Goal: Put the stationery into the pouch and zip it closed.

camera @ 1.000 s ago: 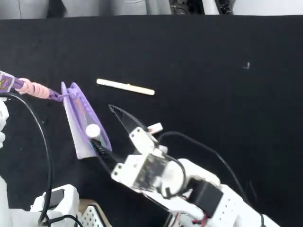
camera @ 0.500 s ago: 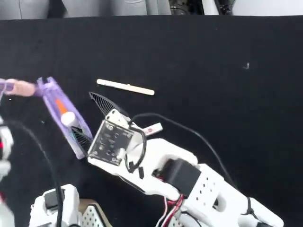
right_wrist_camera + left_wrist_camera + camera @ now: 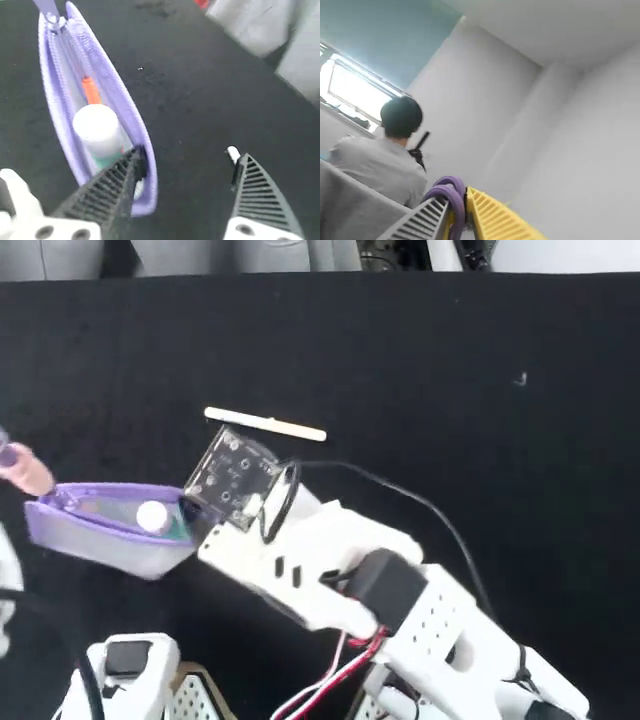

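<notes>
High view showed the pouch (image 3: 95, 532) swung round, right gripper (image 3: 190, 156) jaws spread wide at its mouth, left gripper (image 3: 465, 209) jaws clamping its pull (image 3: 449, 191).

Surface: black table top (image 3: 480, 350), plain, running to the far edge. A pale cream stick (image 3: 265, 424) lies flat left of centre, set roughly crosswise. The lilac pouch (image 3: 100, 530) is at the left side, mouth open; whether it rests fully on the top cannot be told. A small white piece (image 3: 232, 154) lies apart from the pouch.
</notes>
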Available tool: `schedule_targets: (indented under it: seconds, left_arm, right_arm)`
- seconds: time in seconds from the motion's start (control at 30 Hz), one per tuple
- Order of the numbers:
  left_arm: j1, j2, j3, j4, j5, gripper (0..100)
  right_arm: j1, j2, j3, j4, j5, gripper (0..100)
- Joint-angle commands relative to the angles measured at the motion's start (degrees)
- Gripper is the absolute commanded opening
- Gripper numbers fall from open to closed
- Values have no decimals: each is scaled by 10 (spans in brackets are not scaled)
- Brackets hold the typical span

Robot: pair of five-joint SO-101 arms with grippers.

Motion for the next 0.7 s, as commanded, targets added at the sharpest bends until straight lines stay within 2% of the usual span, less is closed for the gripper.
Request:
schedule_targets:
  seconds: [0.0, 0.1, 0.47, 0.6, 0.67]
  left_arm:
    - [146, 11, 63, -84, -69, 30]
    - [191, 11, 109, -111, -80, 29]
    - [199, 18, 145, -118, -77, 29]
    - [254, 18, 151, -118, -82, 29]
    - [260, 13, 169, -123, -83, 29]
  right_arm:
    - [-55, 38, 1, 28, -4, 293]
    - [-67, 38, -4, 24, -4, 293]
    - [-89, 44, -113, 24, -5, 293]
    - [-105, 44, -113, 28, -6, 293]
    - [-103, 39, -107, 36, -4, 293]
